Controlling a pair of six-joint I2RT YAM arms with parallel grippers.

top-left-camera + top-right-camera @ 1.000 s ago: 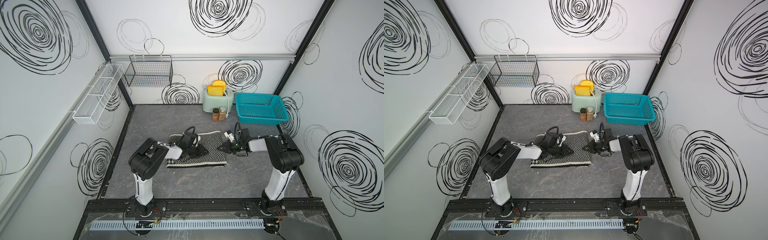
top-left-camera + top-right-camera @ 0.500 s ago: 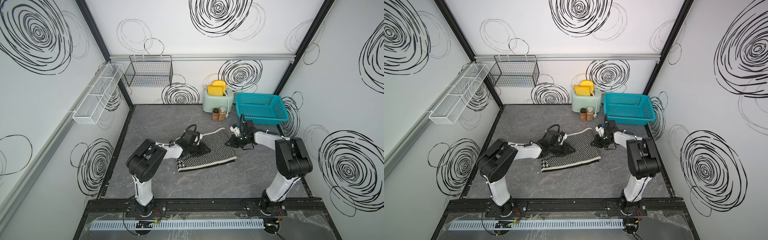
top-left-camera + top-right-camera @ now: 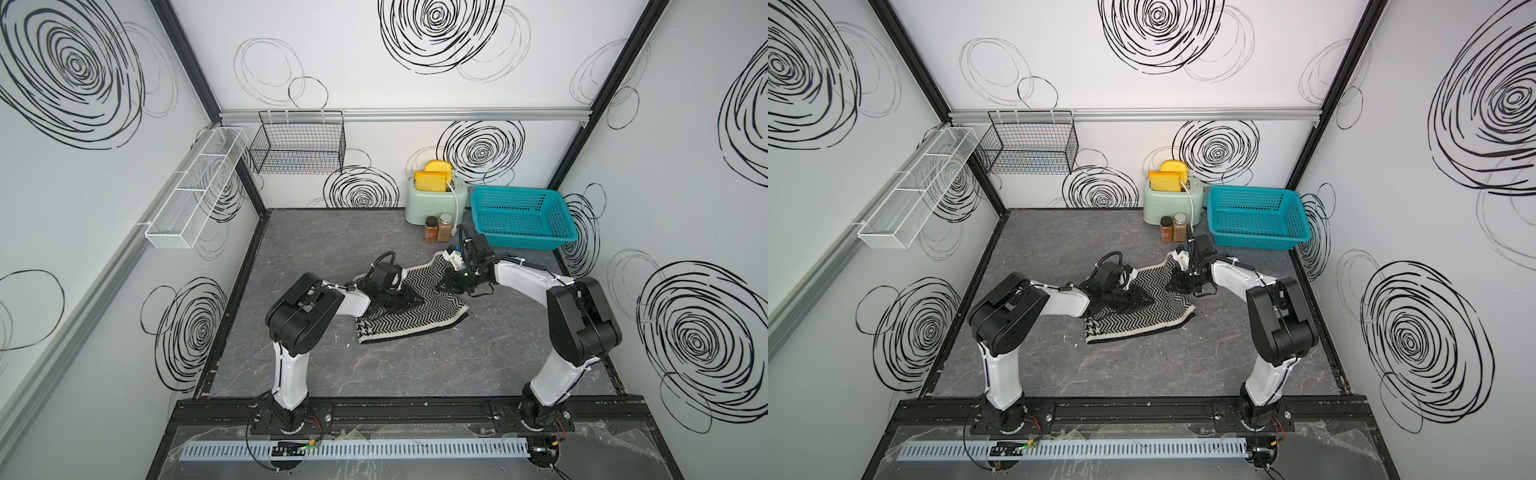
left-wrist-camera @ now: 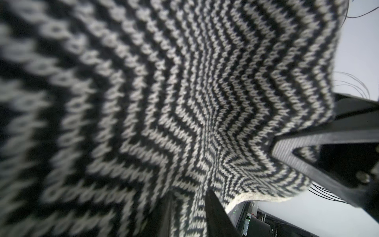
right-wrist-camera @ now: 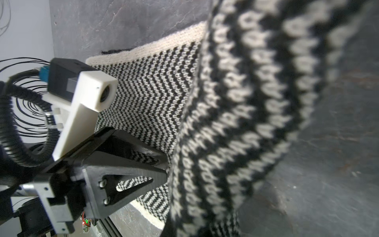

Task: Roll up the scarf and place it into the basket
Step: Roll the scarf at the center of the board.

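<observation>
The scarf lies mid-table with its herringbone side up; a houndstooth corner is turned over at the front left. My left gripper sits low on its left part. In the left wrist view the black fingers are shut on a pinched ridge of the scarf. My right gripper is shut on the scarf's far right edge, raising it; a fold of the scarf hides its jaws. The teal basket stands at the back right, beyond the right gripper.
A mint toaster with yellow toast and two spice jars stand left of the teal basket. A black wire basket hangs on the back wall. A white mesh rack lines the left wall.
The scarf has shifted to the right and turned. The scarf now lies skewed, its far right corner lifted.
</observation>
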